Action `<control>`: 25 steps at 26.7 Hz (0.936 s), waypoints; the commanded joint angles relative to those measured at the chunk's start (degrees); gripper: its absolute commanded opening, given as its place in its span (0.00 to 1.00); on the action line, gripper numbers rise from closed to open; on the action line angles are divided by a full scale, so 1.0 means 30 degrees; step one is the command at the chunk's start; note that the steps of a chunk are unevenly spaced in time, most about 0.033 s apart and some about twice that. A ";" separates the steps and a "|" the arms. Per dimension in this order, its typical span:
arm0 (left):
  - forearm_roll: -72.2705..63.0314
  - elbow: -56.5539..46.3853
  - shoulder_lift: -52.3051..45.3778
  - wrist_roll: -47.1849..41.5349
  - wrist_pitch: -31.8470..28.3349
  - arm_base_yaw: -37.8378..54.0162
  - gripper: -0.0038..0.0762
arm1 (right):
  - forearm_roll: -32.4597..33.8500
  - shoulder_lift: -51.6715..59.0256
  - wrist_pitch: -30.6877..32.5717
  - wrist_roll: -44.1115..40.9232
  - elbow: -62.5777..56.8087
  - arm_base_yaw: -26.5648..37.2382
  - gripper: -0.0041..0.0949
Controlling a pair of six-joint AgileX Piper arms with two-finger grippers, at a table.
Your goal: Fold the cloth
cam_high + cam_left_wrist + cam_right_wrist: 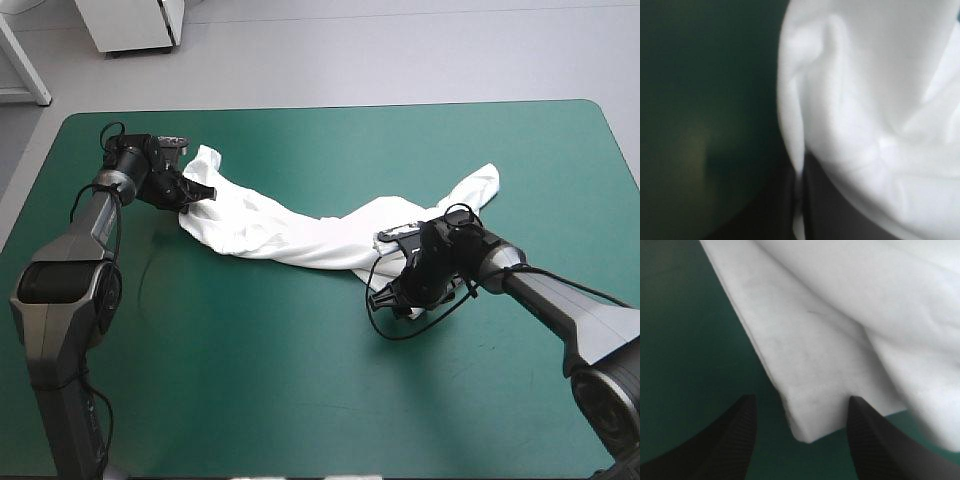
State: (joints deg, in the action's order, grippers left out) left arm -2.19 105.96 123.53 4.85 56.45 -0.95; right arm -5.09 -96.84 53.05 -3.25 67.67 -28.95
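White T-shirt (290, 232) stretched over table (300, 390).

A teal-green cover (300, 380) spans the table (598, 116) out to its rounded corners.

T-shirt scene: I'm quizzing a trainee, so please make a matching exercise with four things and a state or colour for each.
Things:
1. left gripper
2. right gripper
3. T-shirt
4. table

States:
A. open, straddling a hem corner
B. teal-green
C. white, stretched out in a long band
D. shut on the T-shirt

Pairs: 1-D, 2-A, 3-C, 4-B
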 commanded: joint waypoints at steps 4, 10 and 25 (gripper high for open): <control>-0.0589 0.0442 -0.1060 -0.0016 -0.0353 -0.0051 0.02 | -0.0437 -0.0499 -0.0555 0.0338 0.0347 -0.0020 0.55; -0.0589 0.0442 -0.1060 -0.0016 -0.0353 -0.0051 0.02 | -0.0401 -0.1682 0.0194 0.0188 0.0347 -0.0020 0.26; -0.0901 0.3383 -0.3512 0.0755 0.3736 -0.0051 0.02 | 0.0285 0.2885 0.3007 0.0183 0.2916 -0.0020 0.02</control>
State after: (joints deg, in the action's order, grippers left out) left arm -3.98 111.80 120.64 6.74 65.48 -0.95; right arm -4.18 -95.35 59.91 -2.96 71.68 -29.04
